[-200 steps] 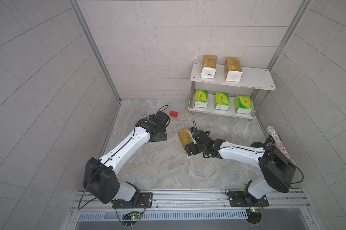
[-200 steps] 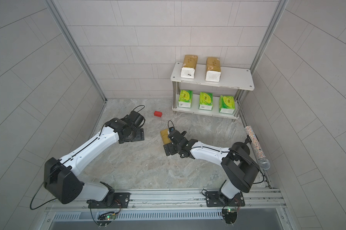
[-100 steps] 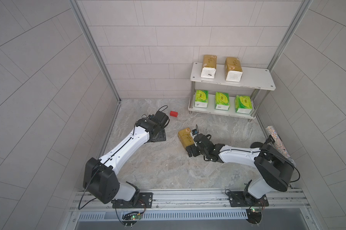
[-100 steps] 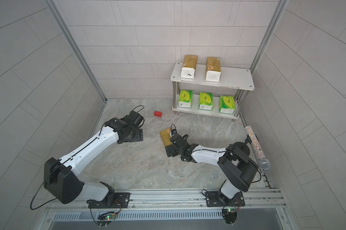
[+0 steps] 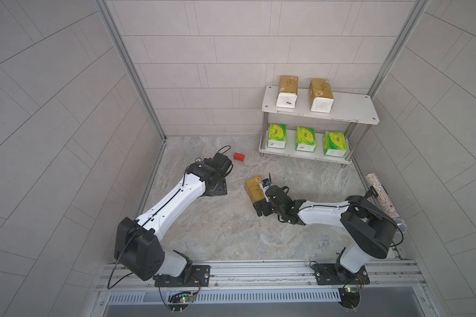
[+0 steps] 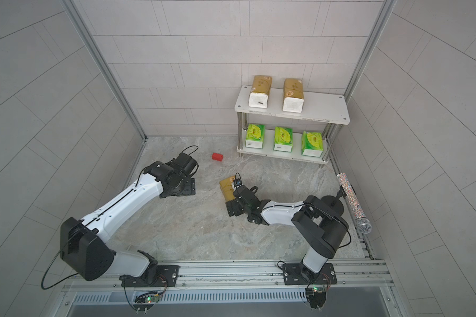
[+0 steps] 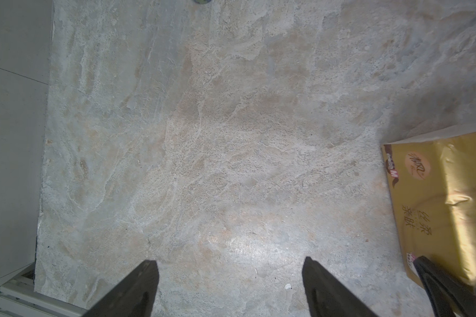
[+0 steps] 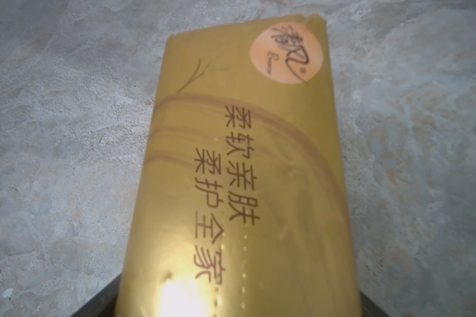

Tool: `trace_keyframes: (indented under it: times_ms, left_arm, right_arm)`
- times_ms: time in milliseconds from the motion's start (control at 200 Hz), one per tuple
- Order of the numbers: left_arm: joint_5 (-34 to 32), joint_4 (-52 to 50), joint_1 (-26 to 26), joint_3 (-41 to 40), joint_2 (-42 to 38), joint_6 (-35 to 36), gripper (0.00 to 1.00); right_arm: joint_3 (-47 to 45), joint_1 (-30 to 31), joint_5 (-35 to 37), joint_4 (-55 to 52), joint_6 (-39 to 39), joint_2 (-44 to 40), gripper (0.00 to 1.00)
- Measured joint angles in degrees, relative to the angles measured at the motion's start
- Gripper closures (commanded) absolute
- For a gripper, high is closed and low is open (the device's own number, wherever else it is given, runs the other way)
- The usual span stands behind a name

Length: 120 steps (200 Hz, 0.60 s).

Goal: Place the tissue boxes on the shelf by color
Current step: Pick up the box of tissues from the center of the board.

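Straddling the gold pack (image 5: 254, 189) mid-floor, posed right gripper (image 5: 261, 196) jaws wide at either side, pinch not determinable; held left gripper (image 7: 230, 262) jaws spread above floor (image 7: 231, 137), leftward.

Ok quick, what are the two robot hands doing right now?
Left gripper: open, empty.
Right gripper: jaws wide around the gold tissue pack; squeezing it or not, cannot tell.
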Motion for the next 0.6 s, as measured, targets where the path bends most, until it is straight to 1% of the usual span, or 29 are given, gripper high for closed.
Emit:
trace_keyframes:
  times_ms: [185, 355, 465, 600]
  left_arm:
    - [-0.17, -0.09, 0.02, 0.0, 0.0, 0.0, 0.1]
    - [-0.17, -0.11, 0.02, 0.02, 0.0, -0.02, 0.1]
    - [-0.17, -0.09, 0.02, 0.04, 0.0, -0.02, 0.1]
    - [-0.24, 0.04, 0.02, 0.07, 0.02, -0.02, 0.1]
  right_arm:
    - [0.0, 0.0, 0.07, 0.81, -0.87, 0.61, 0.11]
    - [0.0, 0.0, 0.24, -0.02, -0.96, -0.04, 0.13]
    - [-0.02, 0.0, 0.17, -3.17, -1.2, -2.69, 0.15]
    - [0.28, 0.0, 0.13, -8.7, -2.01, -8.72, 0.16]
